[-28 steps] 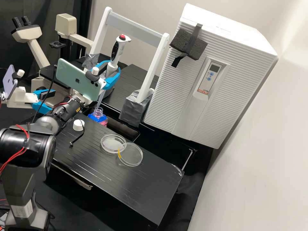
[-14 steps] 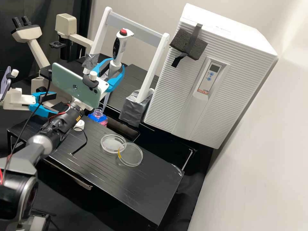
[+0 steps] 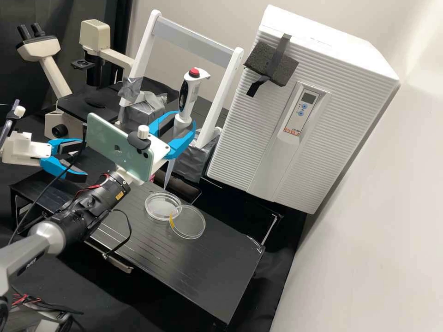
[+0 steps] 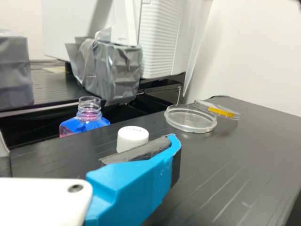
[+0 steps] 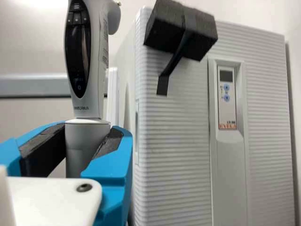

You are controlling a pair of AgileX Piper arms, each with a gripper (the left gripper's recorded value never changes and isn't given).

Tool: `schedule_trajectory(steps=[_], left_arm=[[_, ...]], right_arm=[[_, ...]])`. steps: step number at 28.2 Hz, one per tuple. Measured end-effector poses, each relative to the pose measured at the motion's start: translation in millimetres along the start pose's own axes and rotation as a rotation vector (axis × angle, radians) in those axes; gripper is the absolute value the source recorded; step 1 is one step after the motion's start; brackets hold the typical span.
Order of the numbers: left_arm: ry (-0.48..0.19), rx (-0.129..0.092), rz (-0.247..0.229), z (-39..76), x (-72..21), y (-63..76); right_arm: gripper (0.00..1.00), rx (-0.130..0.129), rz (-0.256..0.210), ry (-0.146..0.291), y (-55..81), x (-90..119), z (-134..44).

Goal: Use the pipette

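Note:
My right gripper (image 3: 177,133) is shut on a grey pipette (image 3: 187,99) with a red button, held upright; in the right wrist view its body (image 5: 87,61) rises from between the blue fingers (image 5: 110,155). The clear tip (image 3: 166,177) hangs just above a clear petri dish (image 3: 162,206) on the black board (image 3: 194,267). A second dish half (image 3: 188,222) with a yellow strip leans against the first. My left gripper (image 3: 60,154) is open and holds nothing at the far left. Past its finger (image 4: 136,174) stand a white cap (image 4: 132,138), an uncapped bottle of pink liquid (image 4: 87,121) and the dishes (image 4: 190,117).
A tall white ribbed machine (image 3: 300,106) stands at the right behind the board. A white frame (image 3: 194,44) with grey taped feet (image 3: 191,159) spans the back. A microscope stands at the far left. The board's near half is bare.
My right arm has lifted the pipette away from the bottle and carried it right and nearer, so the tip is now over the petri dish. The left gripper has barely shifted.

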Motion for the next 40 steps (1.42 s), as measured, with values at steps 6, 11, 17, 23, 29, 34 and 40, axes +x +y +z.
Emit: schedule_trajectory(steps=[6,11,17,23,29,34,40], left_arm=[[-0.011,-0.006,0.011,1.0,0.0,1.0],[-0.011,-0.020,0.010,1.0,-0.2,0.8],[-0.009,-0.022,0.000,0.8,-1.9,-2.1],[-0.004,-0.022,0.002,-0.6,-2.2,-1.5],[0.040,-0.013,0.053,-11.7,-8.7,12.1],[0.081,0.015,0.144,-20.7,-14.8,38.6],[0.133,0.046,0.214,-29.7,-18.3,66.3]], right_arm=[[0.00,-0.024,-0.037,-0.043,-3.9,-3.6,9.3],[0.00,-0.026,-0.049,-0.057,-4.6,-3.7,11.2],[0.00,-0.026,-0.050,-0.057,-4.4,-3.3,10.9],[0.00,0.011,-0.029,0.003,2.9,8.2,-8.1],[0.00,0.049,-0.021,0.096,7.3,39.3,-41.9],[0.00,0.068,-0.084,0.145,0.7,74.4,-70.3],[0.00,0.021,-0.217,0.165,-13.5,119.5,-94.0]])
